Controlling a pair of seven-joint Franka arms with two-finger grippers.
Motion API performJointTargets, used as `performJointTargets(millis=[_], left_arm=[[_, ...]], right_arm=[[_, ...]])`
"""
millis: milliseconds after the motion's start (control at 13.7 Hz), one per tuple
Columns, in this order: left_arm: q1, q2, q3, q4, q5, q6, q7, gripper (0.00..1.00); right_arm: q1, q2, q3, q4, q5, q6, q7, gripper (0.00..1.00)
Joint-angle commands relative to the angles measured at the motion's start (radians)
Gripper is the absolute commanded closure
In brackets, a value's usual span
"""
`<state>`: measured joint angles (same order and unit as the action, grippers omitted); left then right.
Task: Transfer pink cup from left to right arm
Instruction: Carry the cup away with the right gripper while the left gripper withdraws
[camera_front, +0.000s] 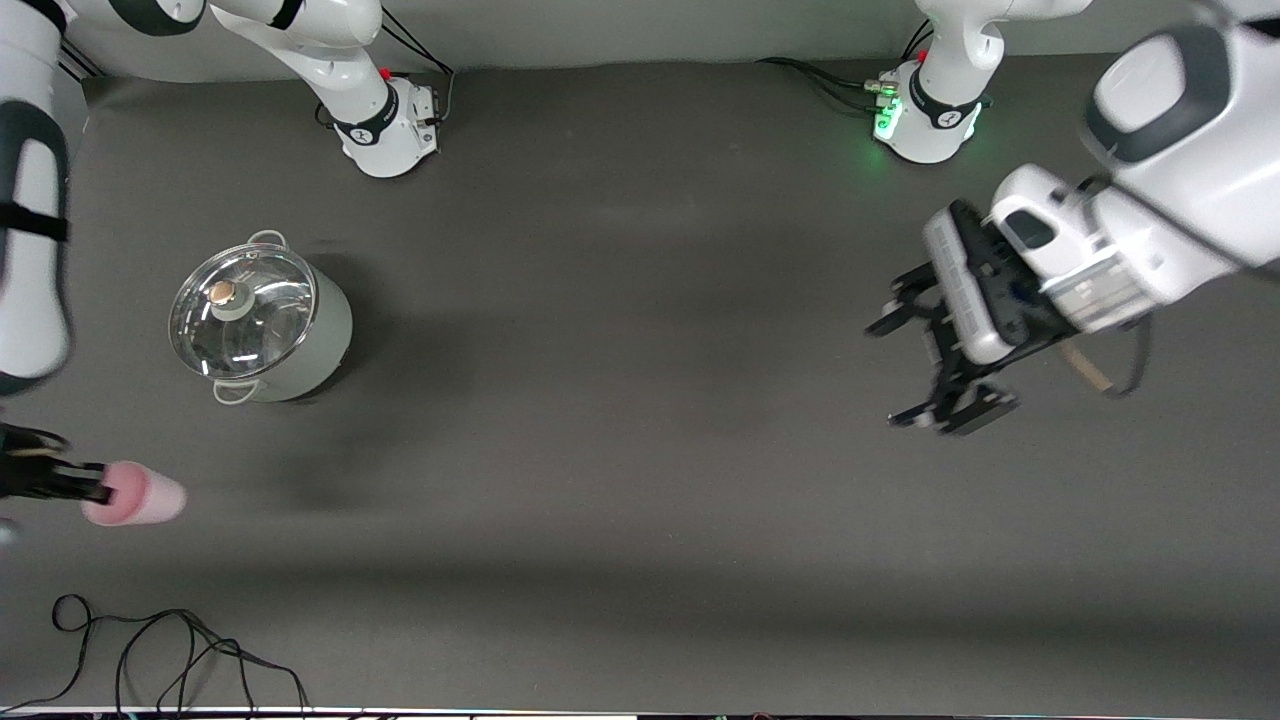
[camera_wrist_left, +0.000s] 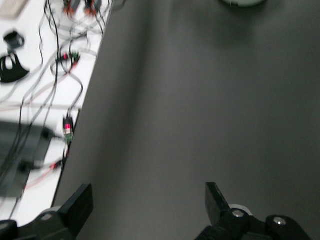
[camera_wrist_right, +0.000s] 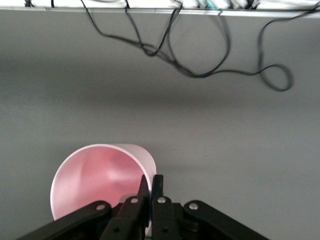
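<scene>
Now, at the lower left of the front view, the right claw pinches the rim of the pink cup, its two fingers closed tight on the wall; the cup hangs upright in the air over the desk, its mouth toward the claw. Above it, in the upper left, a lidded steel pot stands on the desk. A black cable coils along the lower left edge. At the right of the frame, the left claw hangs over the desk, fingers spread wide and holding nothing.
</scene>
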<state>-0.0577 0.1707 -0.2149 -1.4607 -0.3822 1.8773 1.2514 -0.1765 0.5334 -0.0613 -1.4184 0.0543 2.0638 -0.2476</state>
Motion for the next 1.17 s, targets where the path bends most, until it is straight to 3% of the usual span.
performJointTargets(millis=[0,220,366,805,1098], left_arm=[[-0.005,-0.097,0.008,-0.006,0.228,-0.134,-0.189,0.0],[-0.004,-0.126,0.012,0.011,0.39,-0.26,-0.344,0.0],[-0.004,-0.128,0.044,0.028,0.42,-0.331,-0.599,0.0],[-0.005,-0.108,0.072,0.025,0.407,-0.428,-1.238,0.0],[0.022,-0.047,0.075,0.019,0.378,-0.466,-1.43,0.0]], right_arm=[[0.0,0.029,0.001,-0.037,0.064,0.039,-0.045,1.0],[0.008,0.095,0.004,-0.048,0.079,0.096,-0.055,1.0],[0.009,0.131,0.004,-0.051,0.079,0.148,-0.055,1.0],[0.028,0.192,0.003,-0.053,0.068,0.245,-0.056,1.0],[0.025,0.212,0.003,-0.053,0.073,0.246,-0.055,1.0]])
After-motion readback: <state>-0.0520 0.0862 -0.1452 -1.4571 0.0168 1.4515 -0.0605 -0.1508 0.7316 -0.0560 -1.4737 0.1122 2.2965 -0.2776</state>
